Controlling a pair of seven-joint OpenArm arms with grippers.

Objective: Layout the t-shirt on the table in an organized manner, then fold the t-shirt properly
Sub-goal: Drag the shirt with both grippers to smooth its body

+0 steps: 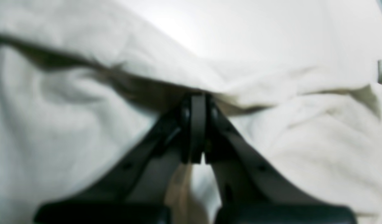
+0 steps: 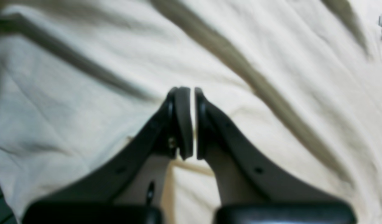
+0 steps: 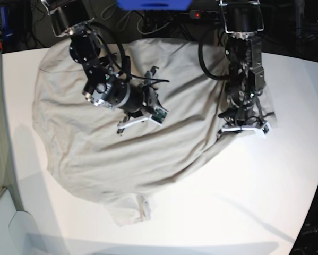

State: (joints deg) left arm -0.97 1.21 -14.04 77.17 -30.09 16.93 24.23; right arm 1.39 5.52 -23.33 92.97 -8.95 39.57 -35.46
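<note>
The light grey-beige t-shirt lies wrinkled and spread across the left and middle of the white table, with its small tag patch near the front hem. My right gripper is over the shirt's middle. In the right wrist view its jaws are shut, with nothing between the pads. My left gripper is at the shirt's right edge. In the left wrist view it is shut, its tips pinching a fold of the shirt; bare table shows beyond.
Cables and a power strip run behind the table's far edge, and a blue object hangs at the top. The table's curved edge runs down the left side. Bare tabletop lies to the right and front of the shirt.
</note>
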